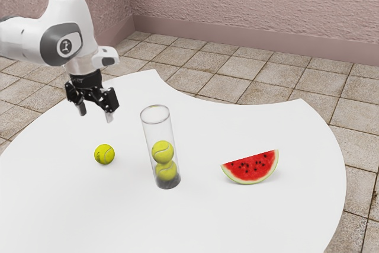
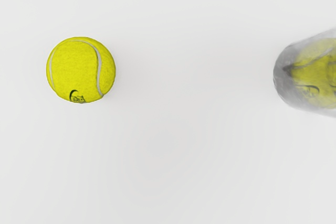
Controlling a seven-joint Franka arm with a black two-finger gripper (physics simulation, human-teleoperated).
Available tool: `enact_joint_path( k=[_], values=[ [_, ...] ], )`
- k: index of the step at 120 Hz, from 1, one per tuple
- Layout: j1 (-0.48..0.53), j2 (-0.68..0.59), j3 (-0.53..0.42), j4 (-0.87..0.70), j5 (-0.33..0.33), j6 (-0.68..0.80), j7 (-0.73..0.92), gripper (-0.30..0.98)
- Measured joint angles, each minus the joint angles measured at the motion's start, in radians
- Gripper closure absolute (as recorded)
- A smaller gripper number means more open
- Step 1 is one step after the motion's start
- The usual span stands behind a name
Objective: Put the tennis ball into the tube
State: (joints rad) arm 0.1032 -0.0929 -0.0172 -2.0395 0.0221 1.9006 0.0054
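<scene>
On the white table (image 1: 71,205), a tennis ball (image 2: 73,69) with dark logo (image 2: 77,97).

The rough plaster walls (image 1: 249,4) are dusty pink, and they meet in a corner. Along their foot runs a smooth pink baseboard (image 1: 237,42). The floor has square beige stone tiles (image 1: 284,75) with darker joints. The white desk (image 1: 118,217) has rounded sides and one inward curve. The light is soft.
</scene>
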Motion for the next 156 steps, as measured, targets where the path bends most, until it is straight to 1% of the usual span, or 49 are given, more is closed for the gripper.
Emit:
enact_joint_path(
  k=[13, 29, 44, 63, 95, 156],
  values=[
    [0.014, 0.016, 0.0, -0.042, 0.001, 0.082, 0.017, 0.0],
    [0.046, 0.024, 0.0, -0.117, 0.003, 0.194, 0.075, 0.0],
    [0.086, 0.076, 0.0, -0.144, 0.003, 0.278, 0.122, 0.0],
    [0.132, 0.167, -0.001, -0.135, -0.003, 0.347, 0.171, 0.0],
    [0.123, 0.265, -0.001, -0.096, -0.017, 0.41, 0.228, 0.0],
    [0.17, 0.43, -0.003, 0.0, -0.038, 0.463, 0.29, 0.0]
  ],
)
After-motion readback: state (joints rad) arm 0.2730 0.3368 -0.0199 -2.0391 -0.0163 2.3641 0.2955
